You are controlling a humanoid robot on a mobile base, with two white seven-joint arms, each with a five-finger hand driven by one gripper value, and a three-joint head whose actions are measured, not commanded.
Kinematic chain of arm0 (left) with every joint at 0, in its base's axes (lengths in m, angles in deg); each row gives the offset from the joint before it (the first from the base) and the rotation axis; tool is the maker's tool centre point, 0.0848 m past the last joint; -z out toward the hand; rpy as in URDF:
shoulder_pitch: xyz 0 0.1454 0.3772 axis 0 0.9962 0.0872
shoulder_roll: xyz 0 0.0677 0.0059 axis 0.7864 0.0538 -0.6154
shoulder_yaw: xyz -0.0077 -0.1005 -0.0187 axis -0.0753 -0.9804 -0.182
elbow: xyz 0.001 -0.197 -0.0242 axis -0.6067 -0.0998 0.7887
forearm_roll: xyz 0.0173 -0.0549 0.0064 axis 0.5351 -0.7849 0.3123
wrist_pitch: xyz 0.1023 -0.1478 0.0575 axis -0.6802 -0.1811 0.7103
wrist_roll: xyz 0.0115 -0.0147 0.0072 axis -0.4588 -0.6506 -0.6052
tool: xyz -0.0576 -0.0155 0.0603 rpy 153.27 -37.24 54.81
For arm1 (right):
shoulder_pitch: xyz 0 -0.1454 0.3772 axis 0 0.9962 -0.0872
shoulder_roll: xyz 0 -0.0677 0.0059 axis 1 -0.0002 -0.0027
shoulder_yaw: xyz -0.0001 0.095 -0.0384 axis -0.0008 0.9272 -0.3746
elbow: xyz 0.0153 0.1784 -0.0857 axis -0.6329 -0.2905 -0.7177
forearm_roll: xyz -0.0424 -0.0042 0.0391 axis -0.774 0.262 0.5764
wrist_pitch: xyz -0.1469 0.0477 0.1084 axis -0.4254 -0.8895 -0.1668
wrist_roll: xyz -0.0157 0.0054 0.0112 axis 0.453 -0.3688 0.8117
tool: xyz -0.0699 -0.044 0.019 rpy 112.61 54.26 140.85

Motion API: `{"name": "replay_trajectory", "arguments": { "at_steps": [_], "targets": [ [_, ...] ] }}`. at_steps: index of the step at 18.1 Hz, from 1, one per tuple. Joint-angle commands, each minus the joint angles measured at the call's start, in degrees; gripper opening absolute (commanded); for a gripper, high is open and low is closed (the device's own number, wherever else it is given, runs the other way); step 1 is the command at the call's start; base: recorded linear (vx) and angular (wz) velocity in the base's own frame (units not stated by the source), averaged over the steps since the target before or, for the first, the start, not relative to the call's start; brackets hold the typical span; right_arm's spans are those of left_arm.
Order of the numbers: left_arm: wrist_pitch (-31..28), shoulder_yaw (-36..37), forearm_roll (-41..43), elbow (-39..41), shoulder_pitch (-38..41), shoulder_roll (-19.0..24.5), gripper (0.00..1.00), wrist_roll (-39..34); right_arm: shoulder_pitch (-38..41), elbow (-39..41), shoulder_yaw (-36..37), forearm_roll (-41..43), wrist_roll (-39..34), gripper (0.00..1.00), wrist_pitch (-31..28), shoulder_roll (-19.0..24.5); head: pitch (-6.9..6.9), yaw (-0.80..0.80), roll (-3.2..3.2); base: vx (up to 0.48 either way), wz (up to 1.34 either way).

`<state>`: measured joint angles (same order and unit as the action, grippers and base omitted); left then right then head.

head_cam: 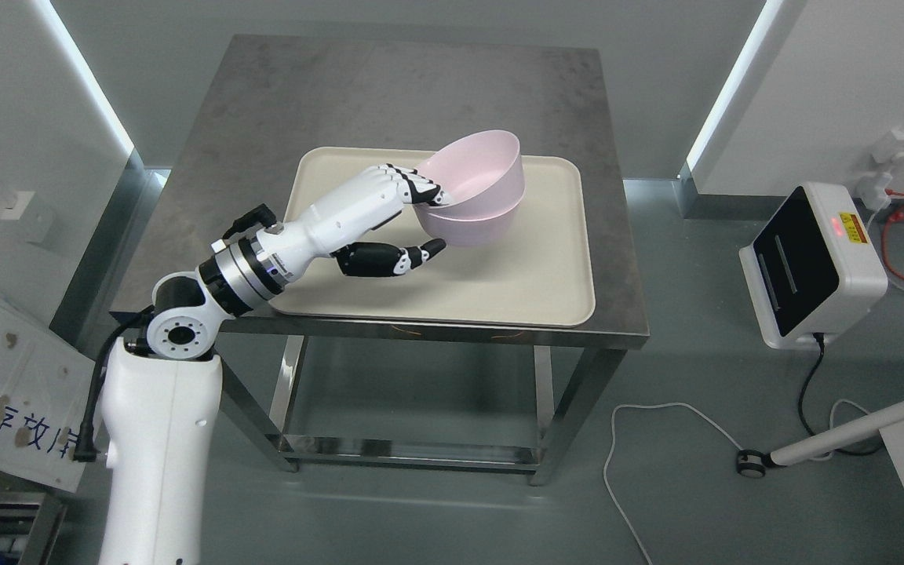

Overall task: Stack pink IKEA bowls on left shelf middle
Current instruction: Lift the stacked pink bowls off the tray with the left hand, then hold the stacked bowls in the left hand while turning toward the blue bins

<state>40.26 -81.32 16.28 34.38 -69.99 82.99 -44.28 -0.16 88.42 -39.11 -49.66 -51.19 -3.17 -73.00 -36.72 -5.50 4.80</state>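
Note:
Two pink bowls sit on a cream tray (546,290) on the grey table. The upper pink bowl (477,169) is tilted, its left rim lower, resting inside the lower pink bowl (477,226). My left hand (430,220) reaches in from the lower left. Its fingers (419,188) curl over the upper bowl's left rim, and the thumb (421,256) stretches below, beside the lower bowl. The hand grips the upper bowl at its rim. My right arm does not show.
The grey table (264,118) stands on a metal frame (570,408). A white device with a dark screen (809,267) sits on the floor at the right, with cables (656,439) trailing over the floor. A white panel with print (5,392) is at the lower left.

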Motion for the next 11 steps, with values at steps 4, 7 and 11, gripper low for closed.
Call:
{"name": "replay_trajectory", "arguments": {
  "at_steps": [4, 7, 11],
  "targets": [
    [0.37, -6.32, -2.91, 4.35, 3.71, 1.0, 0.07, 1.06, 1.68, 1.93, 0.62, 0.0, 0.04, 1.0, 0.05, -1.0, 0.0, 0.0, 0.0, 0.0, -0.01],
    [0.37, -4.55, -3.88, 5.93, 5.29, 1.0, 0.06, 1.33, 1.68, 1.93, 0.62, 0.0, 0.04, 1.0, 0.05, -1.0, 0.0, 0.0, 0.0, -0.022, 0.0],
    [0.37, -4.64, -4.05, 5.94, 6.52, 1.0, 0.04, 1.33, 1.68, 1.93, 0.7, 0.0, 0.04, 1.0, 0.05, -1.0, 0.0, 0.0, 0.0, -0.085, 0.06]
  ]
}}
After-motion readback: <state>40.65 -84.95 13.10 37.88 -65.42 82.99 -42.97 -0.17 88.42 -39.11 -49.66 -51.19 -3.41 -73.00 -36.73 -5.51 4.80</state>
